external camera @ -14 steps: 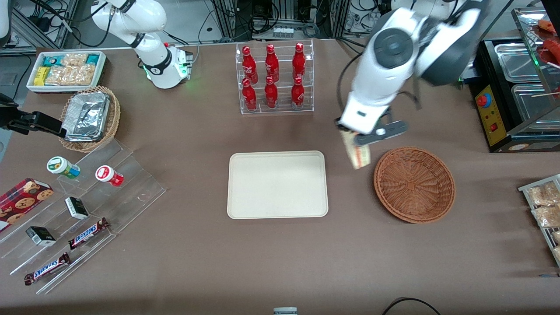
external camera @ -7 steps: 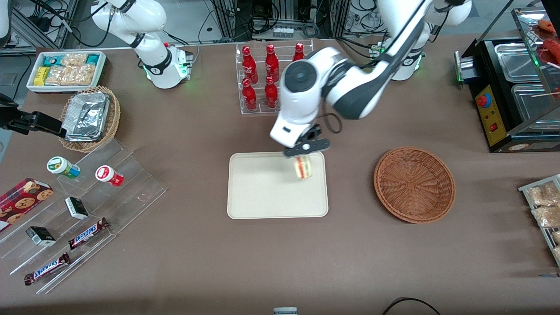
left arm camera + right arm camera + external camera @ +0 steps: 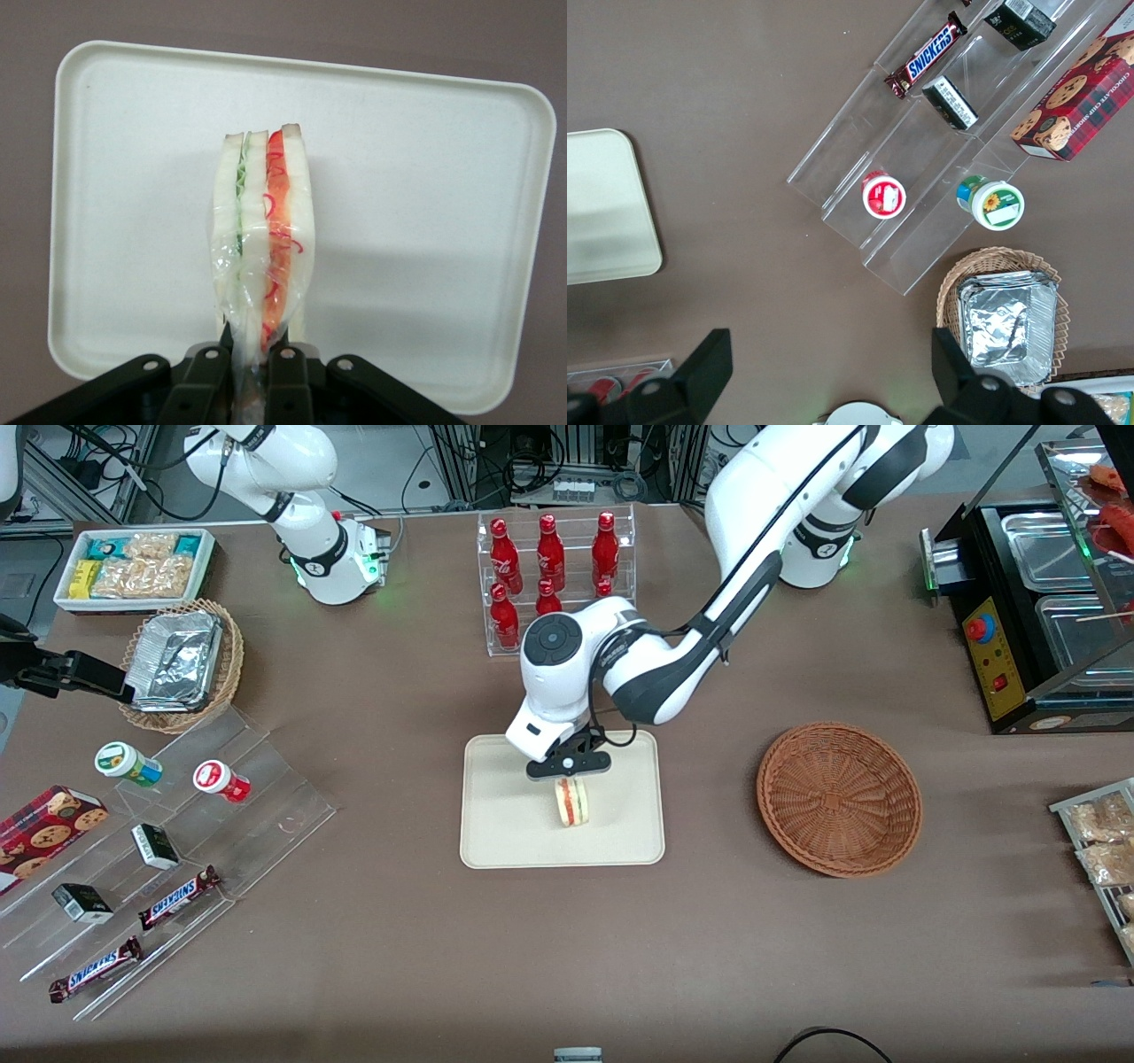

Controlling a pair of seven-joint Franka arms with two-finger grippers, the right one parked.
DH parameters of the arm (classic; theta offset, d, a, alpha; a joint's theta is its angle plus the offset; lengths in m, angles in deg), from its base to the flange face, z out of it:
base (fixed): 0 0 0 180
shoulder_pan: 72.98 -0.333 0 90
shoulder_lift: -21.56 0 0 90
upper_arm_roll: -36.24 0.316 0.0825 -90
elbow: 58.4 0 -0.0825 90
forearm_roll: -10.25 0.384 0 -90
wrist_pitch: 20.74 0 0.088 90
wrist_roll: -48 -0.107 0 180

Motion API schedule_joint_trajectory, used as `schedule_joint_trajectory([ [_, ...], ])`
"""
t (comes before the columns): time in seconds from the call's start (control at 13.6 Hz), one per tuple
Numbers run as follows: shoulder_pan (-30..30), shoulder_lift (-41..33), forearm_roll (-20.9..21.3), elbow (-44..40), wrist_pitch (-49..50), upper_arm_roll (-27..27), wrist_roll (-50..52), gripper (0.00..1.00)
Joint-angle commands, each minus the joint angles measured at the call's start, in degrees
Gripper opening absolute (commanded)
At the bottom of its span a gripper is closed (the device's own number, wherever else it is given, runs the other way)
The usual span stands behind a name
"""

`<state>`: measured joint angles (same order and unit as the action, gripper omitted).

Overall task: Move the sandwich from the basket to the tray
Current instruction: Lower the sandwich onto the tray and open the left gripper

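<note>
My left gripper (image 3: pixel 570 777) is shut on the sandwich (image 3: pixel 572 802), a plastic-wrapped wedge of pale bread with red and green filling. It holds the sandwich upright over the middle of the cream-white tray (image 3: pixel 505 815), close above it or touching it. In the left wrist view the sandwich (image 3: pixel 263 239) hangs between the black fingers (image 3: pixel 205 376) with the tray (image 3: pixel 425 177) beneath. The reddish-brown wicker basket (image 3: pixel 838 798) sits empty on the table beside the tray, toward the working arm's end.
A clear rack of red bottles (image 3: pixel 555 580) stands farther from the front camera than the tray. Acrylic steps with snacks (image 3: pixel 159 850) and a lighter wicker basket with foil (image 3: pixel 182 662) lie toward the parked arm's end. A corner of the tray (image 3: pixel 602 208) shows in the right wrist view.
The gripper carried the sandwich from beside the basket across to the tray, then lower and nearer the front camera, to the tray's middle.
</note>
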<state>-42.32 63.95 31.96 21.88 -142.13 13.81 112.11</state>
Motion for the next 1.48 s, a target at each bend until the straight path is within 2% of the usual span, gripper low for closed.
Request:
schedule_joint_trajectory([
  [0.0,1.6,3.5,5.5,-2.1,-2.2,0.3,-0.2,0.0],
  [0.3,2.3,5.4,6.1,-1.9,-4.7,0.3,-3.2,0.0],
  [0.37,2.3,5.5,6.2,-1.9,-4.8,0.3,-3.4,0.06],
  [0.44,2.3,5.9,6.0,-2.0,-4.8,0.3,-3.4,0.57],
  [0.52,2.2,5.7,6.1,-2.0,-4.7,0.5,-3.3,1.0],
  [0.81,1.5,4.3,5.5,-2.4,-4.0,0.5,-2.9,1.0],
  [1.03,1.1,0.2,5.3,-2.4,2.3,0.5,-2.5,1.0],
  [1.11,-0.3,-1.9,4.0,-2.3,4.5,0.5,-2.5,1.0],
  [1.33,-3.3,-9.5,-3.5,-2.1,12.3,0.6,-2.1,1.0],
  [1.4,-5.2,-12.2,-4.5,-1.9,14.9,0.5,-3.1,1.0],
])
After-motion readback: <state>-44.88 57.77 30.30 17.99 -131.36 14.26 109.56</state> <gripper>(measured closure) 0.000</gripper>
